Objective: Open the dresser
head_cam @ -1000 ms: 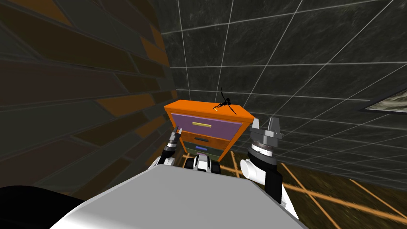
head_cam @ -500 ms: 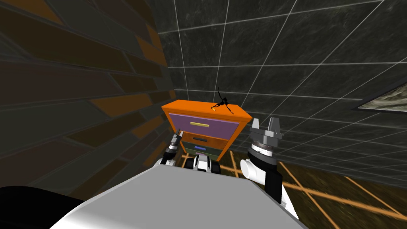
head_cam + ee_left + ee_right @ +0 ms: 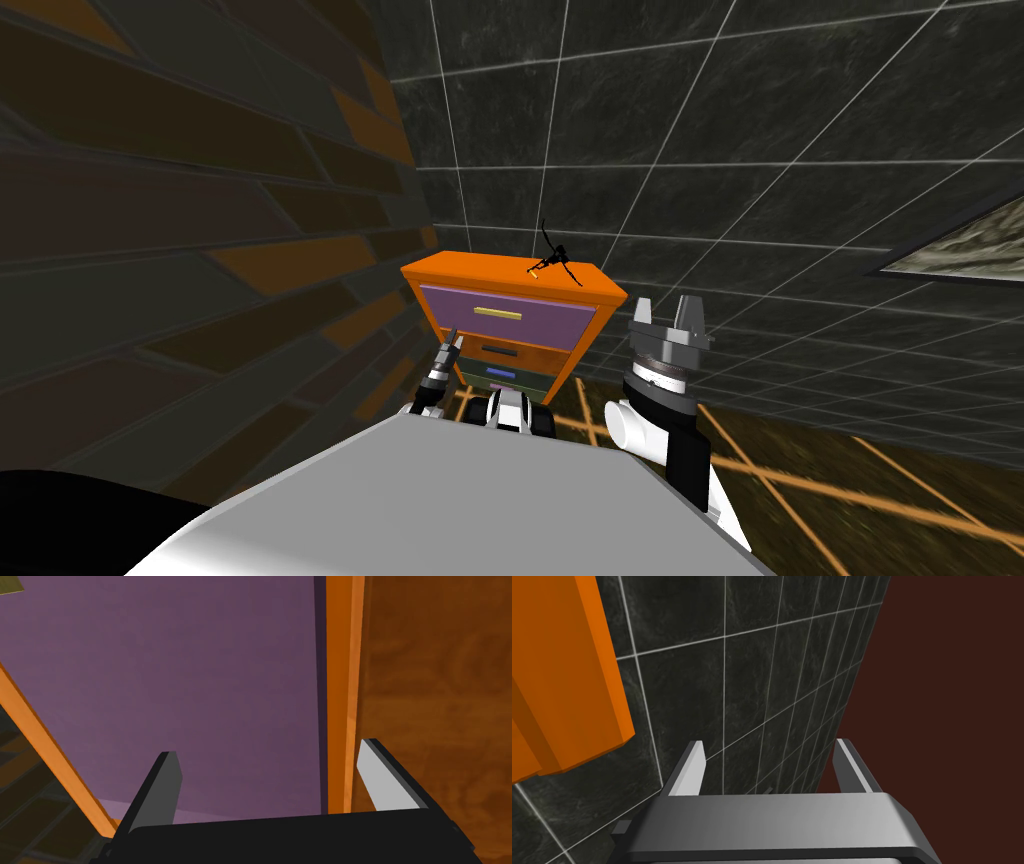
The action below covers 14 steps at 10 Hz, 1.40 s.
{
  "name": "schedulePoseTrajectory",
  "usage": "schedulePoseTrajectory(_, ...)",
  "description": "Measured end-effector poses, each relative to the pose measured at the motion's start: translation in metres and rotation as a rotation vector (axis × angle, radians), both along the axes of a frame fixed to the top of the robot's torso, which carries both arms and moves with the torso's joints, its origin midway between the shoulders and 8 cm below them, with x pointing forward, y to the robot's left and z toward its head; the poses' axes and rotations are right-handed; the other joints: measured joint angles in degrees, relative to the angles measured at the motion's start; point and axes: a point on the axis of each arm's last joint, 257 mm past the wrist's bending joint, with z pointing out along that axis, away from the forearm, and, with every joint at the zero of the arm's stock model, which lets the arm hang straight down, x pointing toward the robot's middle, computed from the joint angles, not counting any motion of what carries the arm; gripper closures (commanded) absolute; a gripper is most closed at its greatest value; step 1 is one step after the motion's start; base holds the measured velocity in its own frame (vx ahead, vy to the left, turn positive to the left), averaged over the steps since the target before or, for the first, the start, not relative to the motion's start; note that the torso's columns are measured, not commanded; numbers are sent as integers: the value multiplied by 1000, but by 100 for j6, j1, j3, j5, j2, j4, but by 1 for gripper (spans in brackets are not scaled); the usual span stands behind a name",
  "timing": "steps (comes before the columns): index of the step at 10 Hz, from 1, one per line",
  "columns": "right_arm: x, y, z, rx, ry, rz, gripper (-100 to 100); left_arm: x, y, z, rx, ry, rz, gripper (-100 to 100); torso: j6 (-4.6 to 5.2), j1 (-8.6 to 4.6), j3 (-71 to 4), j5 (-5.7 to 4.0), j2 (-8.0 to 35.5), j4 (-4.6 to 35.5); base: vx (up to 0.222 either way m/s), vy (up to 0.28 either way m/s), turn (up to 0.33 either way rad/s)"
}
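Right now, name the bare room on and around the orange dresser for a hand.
Free: the orange dresser top, from its left edge to the black wiry object; the space right of it, by the open right gripper. Crowded: the gap between purple drawer, open left gripper and brick wall.

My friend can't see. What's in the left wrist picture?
The open left gripper points at the flat purple drawer front of the orange dresser, holding nothing. Beside the drawer runs the dresser's orange edge, then the brown wood-grain front of the next drawer down. A corner of the yellow handle shows far from the gripper.
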Motion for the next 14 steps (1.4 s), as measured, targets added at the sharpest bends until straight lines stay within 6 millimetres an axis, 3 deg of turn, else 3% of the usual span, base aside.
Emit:
schedulePoseTrajectory(10, 0, 0, 0, 0, 0, 0, 0, -15, -17, -82, -13, 152, 0, -100, 0, 8, 0, 3, 0, 0, 0, -26, -20)
schedulePoseTrajectory(14, 0, 0, 0, 0, 0, 0, 0, -21, -37, -107, -49, 202, 1, -100, 0, 3, 0, 1, 0, 0, 1, -23, -15)
